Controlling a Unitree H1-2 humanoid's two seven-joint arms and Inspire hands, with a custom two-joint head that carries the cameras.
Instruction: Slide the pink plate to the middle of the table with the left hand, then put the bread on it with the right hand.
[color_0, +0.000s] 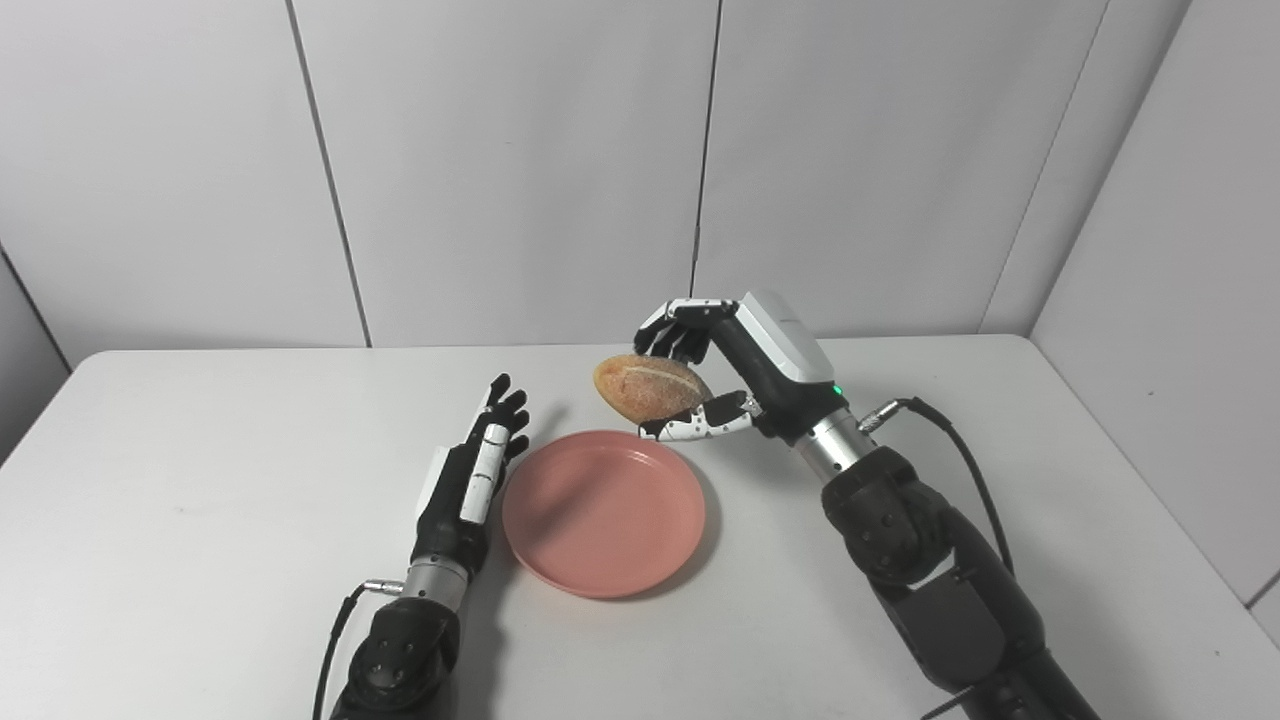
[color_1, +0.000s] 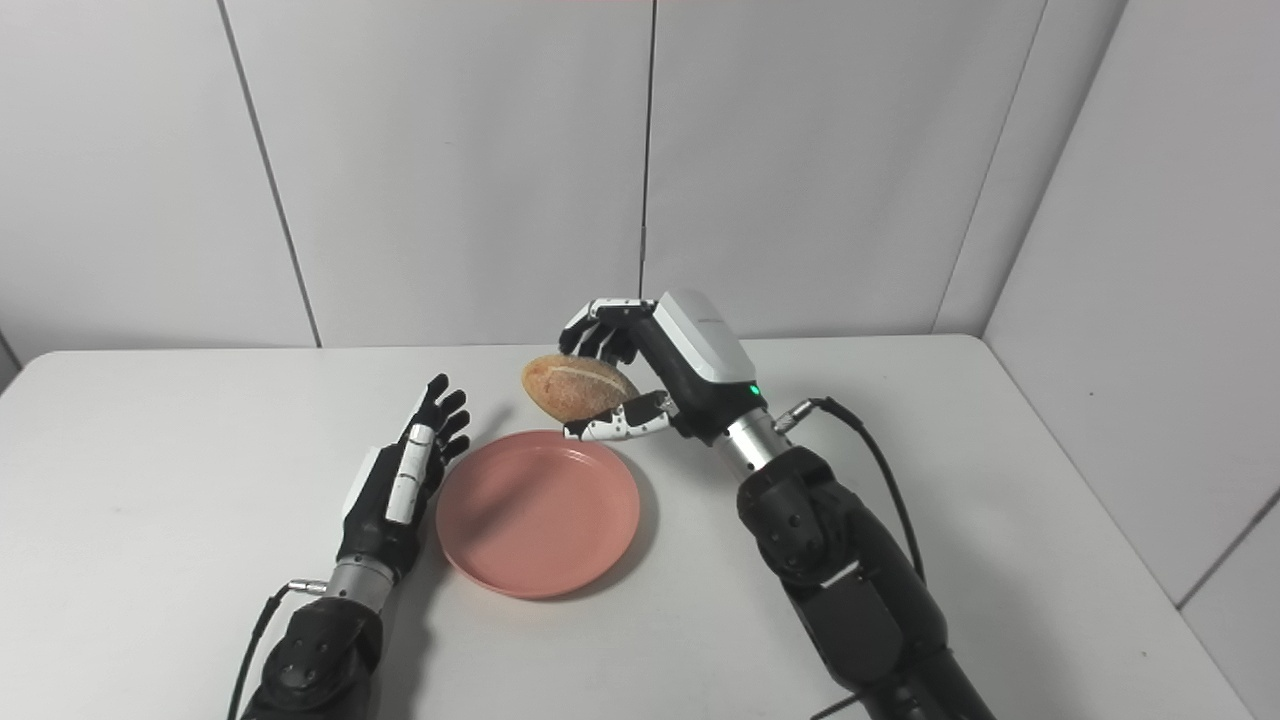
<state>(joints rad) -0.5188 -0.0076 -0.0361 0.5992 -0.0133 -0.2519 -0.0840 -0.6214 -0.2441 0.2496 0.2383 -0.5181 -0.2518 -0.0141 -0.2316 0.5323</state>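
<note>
On my feed the right hand (color_0: 735, 375) had the bread (color_0: 652, 388) grasped between fingers (color_0: 675, 325) above and thumb below, lifted clear of the table (color_0: 200, 480) and hanging over the plate's far right rim. The plate (color_0: 603, 512) sat near the middle of the table, nothing on it. My left hand (color_0: 475, 475) lay just beside the plate's left edge, fingers stretched out and released, pointing away from me; whether it touched the rim, I could not tell.
</note>
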